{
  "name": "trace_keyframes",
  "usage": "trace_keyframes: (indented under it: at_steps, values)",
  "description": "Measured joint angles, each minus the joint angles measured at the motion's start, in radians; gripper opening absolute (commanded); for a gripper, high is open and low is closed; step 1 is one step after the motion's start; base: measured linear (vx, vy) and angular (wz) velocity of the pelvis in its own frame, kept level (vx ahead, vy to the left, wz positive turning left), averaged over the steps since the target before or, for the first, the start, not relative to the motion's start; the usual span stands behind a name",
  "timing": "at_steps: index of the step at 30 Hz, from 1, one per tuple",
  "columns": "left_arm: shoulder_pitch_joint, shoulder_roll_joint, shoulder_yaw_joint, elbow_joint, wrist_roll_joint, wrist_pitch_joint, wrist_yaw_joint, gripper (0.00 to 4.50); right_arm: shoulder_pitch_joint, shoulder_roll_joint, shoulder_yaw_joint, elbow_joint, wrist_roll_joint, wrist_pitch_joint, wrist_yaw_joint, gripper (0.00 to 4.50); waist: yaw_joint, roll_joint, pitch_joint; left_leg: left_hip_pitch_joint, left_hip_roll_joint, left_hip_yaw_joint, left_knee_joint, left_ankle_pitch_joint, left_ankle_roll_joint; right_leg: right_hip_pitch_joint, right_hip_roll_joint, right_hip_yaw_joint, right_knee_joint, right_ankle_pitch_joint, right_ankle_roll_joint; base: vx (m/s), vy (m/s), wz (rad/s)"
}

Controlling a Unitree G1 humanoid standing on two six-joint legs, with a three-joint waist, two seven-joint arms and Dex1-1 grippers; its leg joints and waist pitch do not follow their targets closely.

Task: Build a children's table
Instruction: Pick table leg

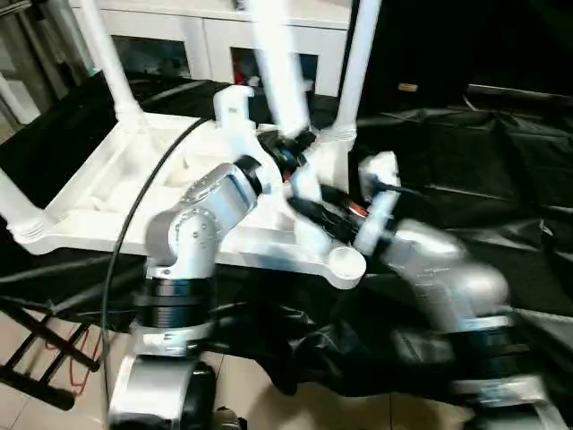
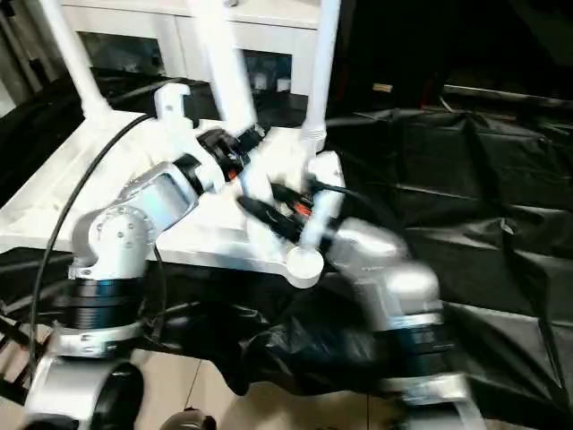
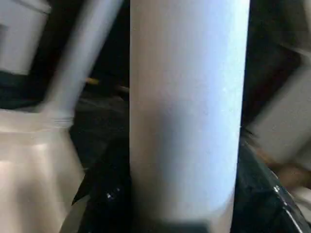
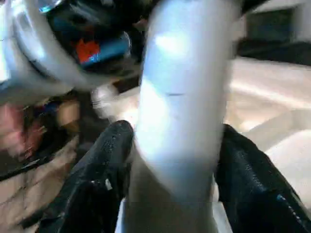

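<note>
The children's table (image 1: 107, 210) is seen lying upside down on the black-draped tabletop (image 1: 501, 179), three legs already upright in its corner sockets. A fourth leg (image 1: 279, 81) is held near the middle: the left claw (image 3: 182, 213) is clamped on it. The right claw (image 4: 170, 194) is closed around it lower down, the near socket (image 1: 345, 264) empty.

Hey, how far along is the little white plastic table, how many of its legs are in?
The square white plastic tabletop lies underside up on the black-draped work table. Three white tubular legs stand at its corners, such as the far-left leg and far-right leg. In hand: both the left gripper and right gripper bracket a fourth leg. Left: the near-right corner socket is empty.
</note>
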Motion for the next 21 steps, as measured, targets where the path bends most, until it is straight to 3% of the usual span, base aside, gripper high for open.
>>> trace_keyframes:
  at_steps: [3, 7, 10, 11, 13, 21]
  values:
    - [0.016, 0.033, -0.07, -0.035, -0.035, 0.022, -0.134, 1.9, 0.0, -0.086, 0.002, -0.023, 0.087, 0.095, 0.141, 3.03, 0.0, 0.0, 0.0, 0.001, 0.0, 0.0, 0.0, 0.0, 0.0, 0.0, 0.0, 0.0, 0.001, 0.0, 0.0, 0.0, 0.0, 0.0]
    - [0.033, 0.082, -0.131, -0.058, -0.072, 0.028, -0.287, 1.9, -0.017, -0.135, 0.004, -0.03, 0.13, 0.135, 0.239, 3.03, -0.009, 0.0, 0.0, 0.004, 0.001, 0.001, 0.0, 0.001, -0.001, 0.001, 0.0, 0.0, 0.004, 0.001, -0.002, 0.0, 0.0, 0.0]
    - [0.039, 0.113, -0.144, -0.081, -0.097, 0.034, -0.375, 1.9, -0.024, -0.155, 0.023, -0.03, 0.14, 0.151, 0.288, 3.03, -0.012, 0.0, 0.0, 0.005, 0.001, 0.001, 0.001, 0.003, -0.001, 0.001, 0.0, 0.0, 0.007, 0.001, -0.002, 0.0, 0.0, 0.0]
    - [0.042, 0.13, -0.147, -0.092, -0.116, 0.049, -0.415, 1.9, -0.029, -0.165, 0.037, -0.034, 0.151, 0.168, 0.319, 2.75, -0.012, 0.0, 0.0, 0.005, 0.001, 0.001, 0.001, 0.004, -0.001, 0.001, 0.0, 0.001, 0.007, 0.002, -0.003, 0.0, 0.0, 0.0]
    - [0.043, 0.14, -0.143, -0.099, -0.141, 0.062, -0.449, 1.9, -0.031, -0.172, 0.043, -0.041, 0.17, 0.186, 0.346, 2.75, -0.011, 0.0, 0.0, 0.006, 0.001, 0.001, 0.001, 0.005, 0.0, 0.001, 0.0, 0.001, 0.008, 0.002, -0.003, 0.0, 0.0, 0.0]
    - [0.044, 0.141, -0.122, -0.094, -0.197, 0.08, -0.473, 1.9, -0.032, -0.187, 0.064, -0.069, 0.189, 0.216, 0.381, 2.04, -0.001, 0.0, 0.0, 0.005, 0.001, 0.0, 0.003, 0.007, 0.0, 0.001, 0.0, 0.001, 0.008, 0.004, -0.004, 0.0, 0.0, 0.0]
